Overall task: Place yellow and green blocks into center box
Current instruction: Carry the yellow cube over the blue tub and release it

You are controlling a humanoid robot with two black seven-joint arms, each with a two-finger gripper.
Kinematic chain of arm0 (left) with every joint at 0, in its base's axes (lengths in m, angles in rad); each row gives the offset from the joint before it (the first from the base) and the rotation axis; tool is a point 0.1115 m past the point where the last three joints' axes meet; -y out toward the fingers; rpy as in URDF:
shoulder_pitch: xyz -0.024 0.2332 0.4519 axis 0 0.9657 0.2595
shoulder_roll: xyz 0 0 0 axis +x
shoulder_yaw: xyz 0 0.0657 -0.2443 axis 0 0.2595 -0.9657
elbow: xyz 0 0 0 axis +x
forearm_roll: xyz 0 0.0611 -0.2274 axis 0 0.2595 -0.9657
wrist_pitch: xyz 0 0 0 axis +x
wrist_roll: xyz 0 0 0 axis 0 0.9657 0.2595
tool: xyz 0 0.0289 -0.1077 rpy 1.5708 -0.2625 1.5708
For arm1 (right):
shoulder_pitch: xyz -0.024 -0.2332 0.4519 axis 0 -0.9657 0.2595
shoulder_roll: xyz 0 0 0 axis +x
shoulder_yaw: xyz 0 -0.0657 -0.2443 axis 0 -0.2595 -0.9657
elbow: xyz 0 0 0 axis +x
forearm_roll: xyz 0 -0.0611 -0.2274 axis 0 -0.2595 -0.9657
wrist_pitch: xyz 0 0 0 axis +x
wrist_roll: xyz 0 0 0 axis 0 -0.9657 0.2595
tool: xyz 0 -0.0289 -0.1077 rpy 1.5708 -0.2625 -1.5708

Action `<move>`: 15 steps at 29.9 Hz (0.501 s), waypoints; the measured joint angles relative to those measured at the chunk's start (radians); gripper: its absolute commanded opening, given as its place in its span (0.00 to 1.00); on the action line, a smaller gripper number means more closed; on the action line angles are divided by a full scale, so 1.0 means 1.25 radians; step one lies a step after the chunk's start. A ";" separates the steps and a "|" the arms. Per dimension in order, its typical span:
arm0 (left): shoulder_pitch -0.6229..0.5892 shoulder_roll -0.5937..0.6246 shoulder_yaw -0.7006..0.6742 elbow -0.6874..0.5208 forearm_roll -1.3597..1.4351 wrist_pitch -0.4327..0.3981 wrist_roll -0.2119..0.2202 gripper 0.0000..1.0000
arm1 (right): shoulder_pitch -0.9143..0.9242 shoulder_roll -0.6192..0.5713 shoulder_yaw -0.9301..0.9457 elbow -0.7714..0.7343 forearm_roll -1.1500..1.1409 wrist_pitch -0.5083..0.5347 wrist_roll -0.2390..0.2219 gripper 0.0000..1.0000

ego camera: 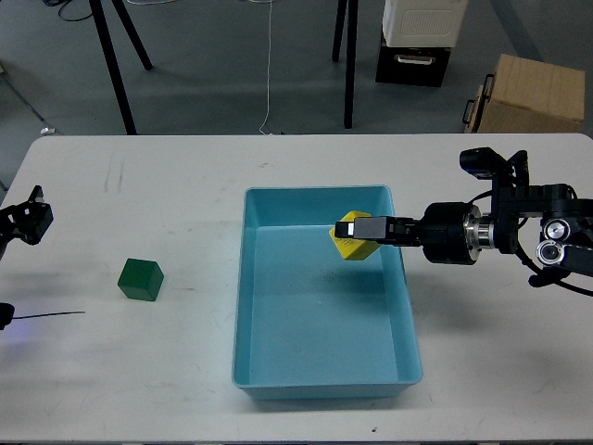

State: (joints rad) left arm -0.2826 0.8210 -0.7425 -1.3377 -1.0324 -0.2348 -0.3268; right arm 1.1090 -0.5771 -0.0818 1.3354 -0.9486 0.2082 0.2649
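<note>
My right gripper (pixel 357 232) reaches in from the right and is shut on the yellow block (pixel 353 241), holding it above the inside of the light blue box (pixel 324 382), over its far right part. The green block (pixel 141 279) sits on the white table to the left of the box. My left gripper (pixel 31 214) is at the far left edge of the table, well left of the green block; it is seen small and dark, so its fingers cannot be told apart.
The box stands in the middle of the white table (pixel 167 185). A thin dark cable (pixel 51 314) lies at the left edge. Tripod legs (pixel 116 65), a cardboard box (pixel 533 93) and a white and black case (pixel 417 37) stand on the floor beyond the table.
</note>
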 measured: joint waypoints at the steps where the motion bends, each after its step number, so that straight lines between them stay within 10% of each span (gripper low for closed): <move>1: 0.000 0.000 0.000 0.000 0.000 0.000 0.000 1.00 | 0.000 0.010 -0.006 -0.008 0.000 0.000 0.000 0.46; 15: 0.000 0.000 0.000 0.000 0.000 -0.002 0.001 1.00 | 0.005 0.042 -0.020 -0.047 0.009 -0.010 -0.002 0.97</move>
State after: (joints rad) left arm -0.2825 0.8207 -0.7425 -1.3376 -1.0323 -0.2370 -0.3252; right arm 1.1147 -0.5247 -0.1068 1.2769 -0.9379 0.1962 0.2620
